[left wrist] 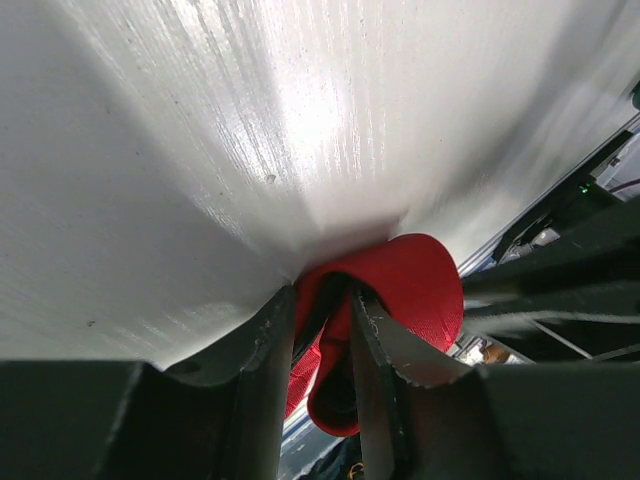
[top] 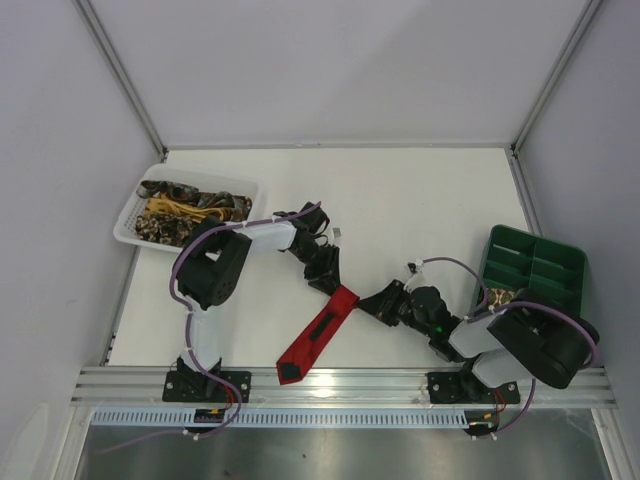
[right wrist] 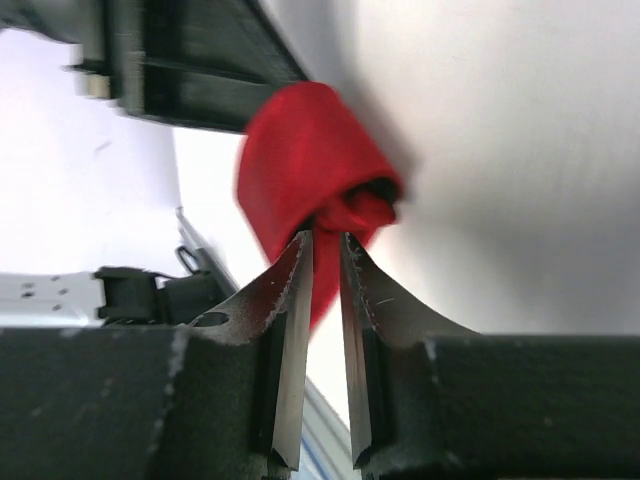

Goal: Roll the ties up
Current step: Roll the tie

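A plain red tie point(top: 318, 335) with a dark backing strip lies slantwise on the white table, its pointed end near the front rail. Its far end is folded into a loop. My left gripper point(top: 331, 282) is shut on that looped end from the far side. In the left wrist view the red fabric point(left wrist: 420, 285) curls between and around the fingers point(left wrist: 378, 345). My right gripper point(top: 366, 302) comes from the right and is nearly shut beside the same end. In the right wrist view its tips point(right wrist: 325, 245) are just short of a bunched fold of the red tie point(right wrist: 300, 150).
A white mesh basket point(top: 132, 232) at the back left holds several brown-gold patterned ties point(top: 185, 208). A green compartment tray point(top: 545, 262) stands at the right with a patterned roll point(top: 497, 296) in a near compartment. A metal rail point(top: 340, 382) runs along the front edge.
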Available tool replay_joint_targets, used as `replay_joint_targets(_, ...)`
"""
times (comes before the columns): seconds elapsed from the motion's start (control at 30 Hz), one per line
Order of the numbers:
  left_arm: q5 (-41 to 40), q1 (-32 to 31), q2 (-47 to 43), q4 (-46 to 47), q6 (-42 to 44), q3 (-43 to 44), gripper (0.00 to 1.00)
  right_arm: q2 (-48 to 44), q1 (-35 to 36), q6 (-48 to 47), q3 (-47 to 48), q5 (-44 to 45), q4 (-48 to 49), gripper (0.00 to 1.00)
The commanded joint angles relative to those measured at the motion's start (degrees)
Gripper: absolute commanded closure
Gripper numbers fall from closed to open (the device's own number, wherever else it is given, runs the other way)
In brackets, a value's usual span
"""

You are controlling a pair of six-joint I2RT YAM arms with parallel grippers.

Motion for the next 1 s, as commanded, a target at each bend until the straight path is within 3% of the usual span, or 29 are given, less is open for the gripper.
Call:
replay_joint_targets(0.0, -5.1, 0.6, 2.1, -0.6, 2.1, 0.7, 0.64, 4.2, -0.1, -0.2, -0.6, 1.5, 3.1, 0.77)
replay_joint_targets(0.7, -4.1, 0.7, 2.6, -1.4, 3.1, 0.7, 0.64, 21.5, -0.4, -0.2, 2.1, -2.7, 22.6, 0.75)
replay_joint_targets(0.97, -4.5, 0.6, 2.8, -2.4, 4.0, 0.4, 0.64, 21.8, -0.3, -1.2, 4.4, -2.8, 22.0, 0.77)
